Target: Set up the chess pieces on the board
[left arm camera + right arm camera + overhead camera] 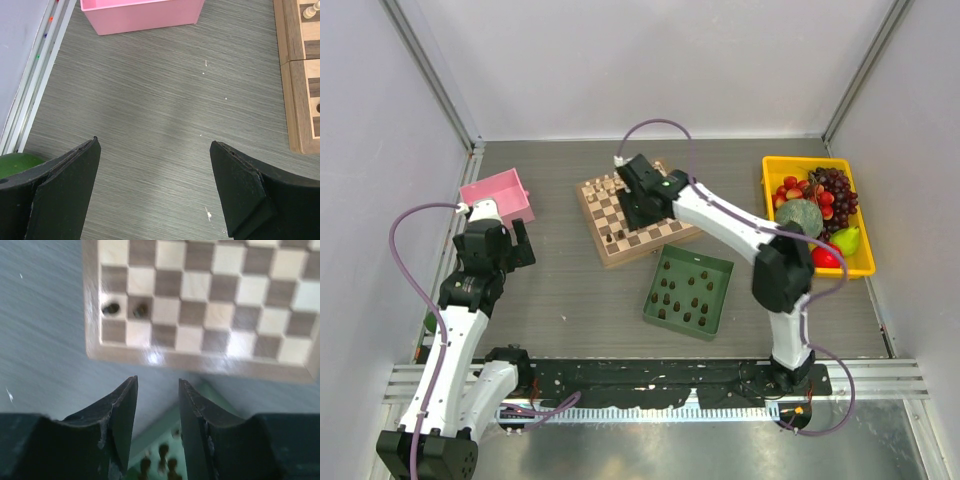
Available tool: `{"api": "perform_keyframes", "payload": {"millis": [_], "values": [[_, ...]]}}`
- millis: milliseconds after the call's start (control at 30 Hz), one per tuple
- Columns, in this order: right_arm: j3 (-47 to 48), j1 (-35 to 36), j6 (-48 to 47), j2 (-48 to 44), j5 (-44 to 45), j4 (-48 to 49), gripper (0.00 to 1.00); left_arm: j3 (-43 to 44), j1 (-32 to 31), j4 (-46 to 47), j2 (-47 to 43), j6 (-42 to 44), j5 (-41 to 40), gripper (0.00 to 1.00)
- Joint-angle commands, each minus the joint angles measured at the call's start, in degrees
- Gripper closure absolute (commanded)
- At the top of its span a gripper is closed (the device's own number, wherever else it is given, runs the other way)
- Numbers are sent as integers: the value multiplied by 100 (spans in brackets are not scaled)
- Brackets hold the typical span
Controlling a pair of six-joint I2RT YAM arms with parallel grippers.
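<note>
We are hovering the right gripper (157, 385), slightly open and empty, over the board (200, 357) near two chess pieces (111, 308); the left gripper (155, 145) is hanging wide open.

White arm links (720, 215), black joints (782, 272), purple cables (655, 122), black right hand (157, 382)

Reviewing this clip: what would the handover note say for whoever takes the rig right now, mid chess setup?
Left gripper: open, empty, over bare table near the pink bin.
Right gripper: jaws apart, nothing between them, above the board.
Done: two dark pieces stand side by side on the board near one corner.
Left: the other dark pieces sit in the green tray; they need placing on the board.
</note>
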Motion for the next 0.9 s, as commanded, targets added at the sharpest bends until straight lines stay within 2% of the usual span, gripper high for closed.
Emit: {"api": "perform_keyframes", "payload": {"millis": [0,133,267,500,867], "values": [[-1555,-96,238,-1822,367,635,55,120,31,63,5,-7,51,1],[-2926,-131,396,-2607,200,873,55,129,31,71,23,1,42,1],[-3464,-193,502,-2696,7,1022,55,137,23,62,-21,28,7,1],[-3861,-412,537,-2415,-274,1374,60,32,32,177,-118,54,-37,1],[-3791,-457,607,-1808,-240,1805,61,58,31,133,-30,37,-37,1]]}}
